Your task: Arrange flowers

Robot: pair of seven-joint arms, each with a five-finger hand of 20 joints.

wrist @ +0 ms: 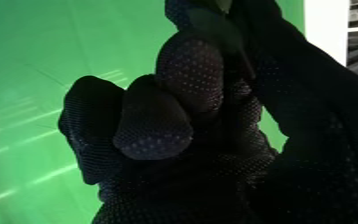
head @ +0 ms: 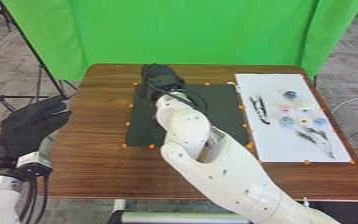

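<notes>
In the head view the right hand is over the far left part of the dark mat. Its fingers are curled in the right wrist view, where the right hand pinches a thin stem with a pale green piece at its tip. The left hand stays off the table's left side, fingers relaxed. On the white sheet lie several small flower heads, among them a dark blue flower, a pink flower and a blue flower, with dark sprigs beside them.
Orange markers line the mat and the sheet on the brown table. The right forearm crosses the mat and the table's near right part. Behind the table hangs a green curtain; black stand legs are at the left.
</notes>
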